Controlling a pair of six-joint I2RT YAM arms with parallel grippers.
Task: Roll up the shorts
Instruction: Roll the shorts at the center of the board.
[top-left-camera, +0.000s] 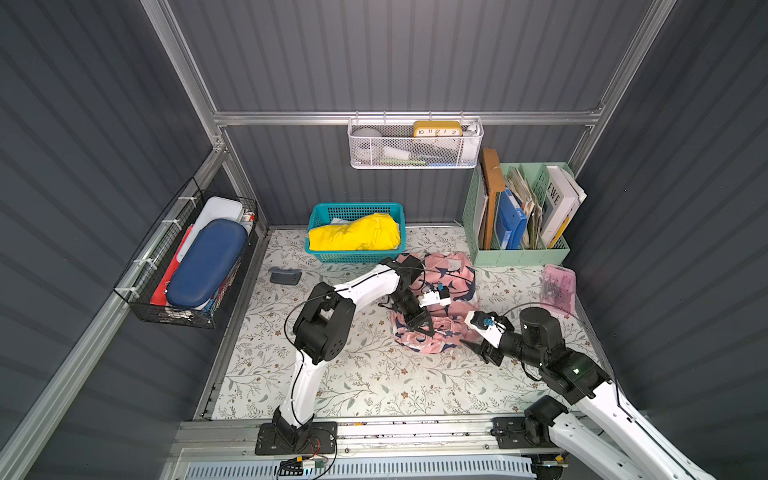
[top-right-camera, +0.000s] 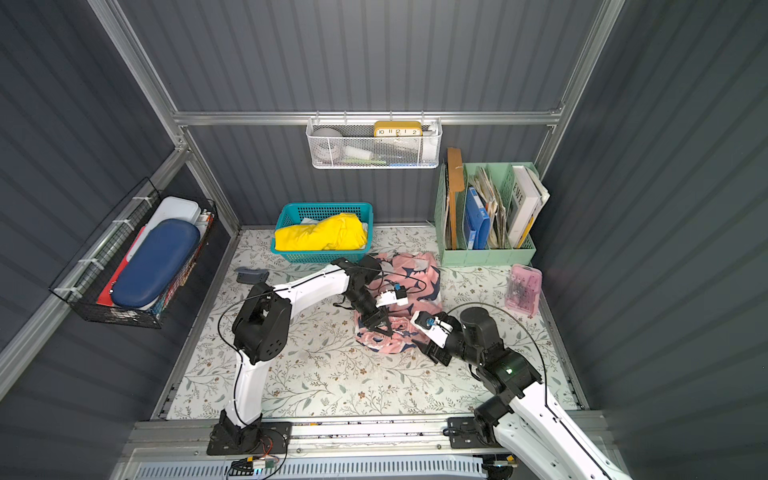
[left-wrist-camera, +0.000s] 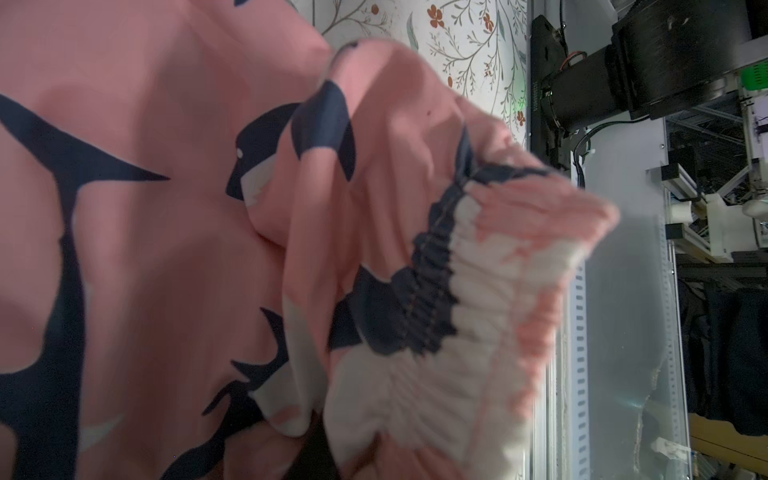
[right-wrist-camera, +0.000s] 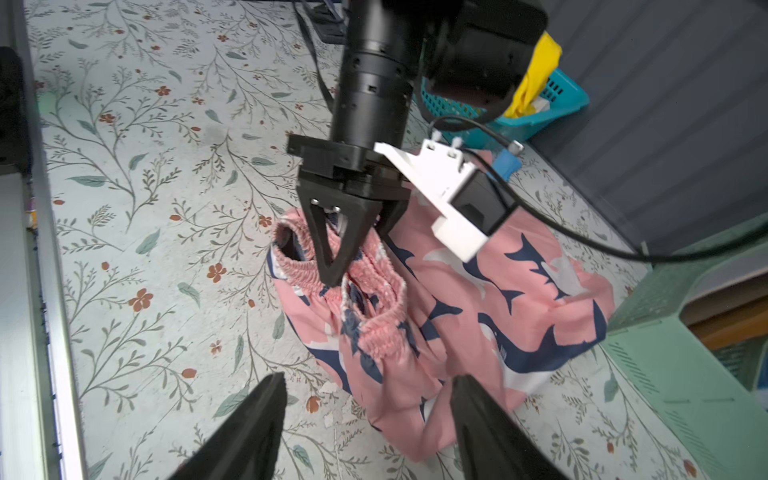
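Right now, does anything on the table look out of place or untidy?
Yes. The shorts lie crumpled, not flat; their waistband is bunched up where the left gripper pinches it.

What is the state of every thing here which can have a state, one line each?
shorts: crumpled on the table, not yet rolled.
left hand: shut on the shorts' waistband.
right hand: open, empty, beside the shorts.
teal basket: holds the yellow cloth.
yellow cloth: bunched in the basket.
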